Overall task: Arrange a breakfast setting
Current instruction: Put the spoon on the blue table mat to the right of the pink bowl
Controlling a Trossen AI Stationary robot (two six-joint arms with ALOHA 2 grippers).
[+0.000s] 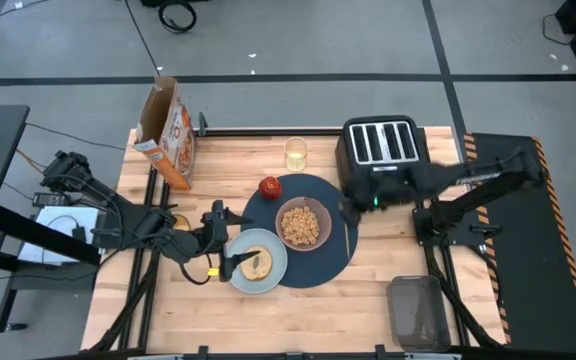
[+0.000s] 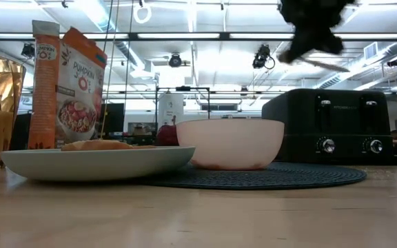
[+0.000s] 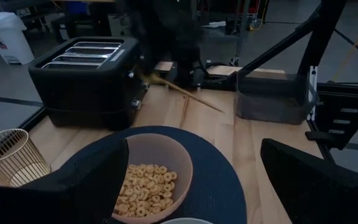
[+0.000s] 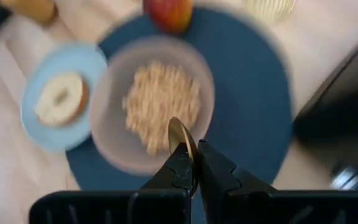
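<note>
Two arms share our table (image 1: 388, 300), whose front half lies mostly bare. The toaster (image 1: 380, 145) stands at the mat's (image 1: 333, 255) back right edge. On the mat sits the bowl (image 1: 303, 224), the apple (image 1: 270, 186) behind it. The plate (image 1: 268, 268) with bread (image 1: 258, 264) overlaps the mat's left edge. We see the left gripper (image 1: 220, 262), fingers wide, over the plate; the right gripper (image 4: 194, 168), above the mat's right side, pinches the spoon (image 4: 182, 138).

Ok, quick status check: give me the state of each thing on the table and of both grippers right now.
bowl: upright on the placemat, holding cereal
plate: bread on it
apple: on the placemat's edge
cup: upright
cereal box: top open
toaster: slots look empty
spoon: held
right gripper: shut on spoon
left gripper: open, at the plate
</note>
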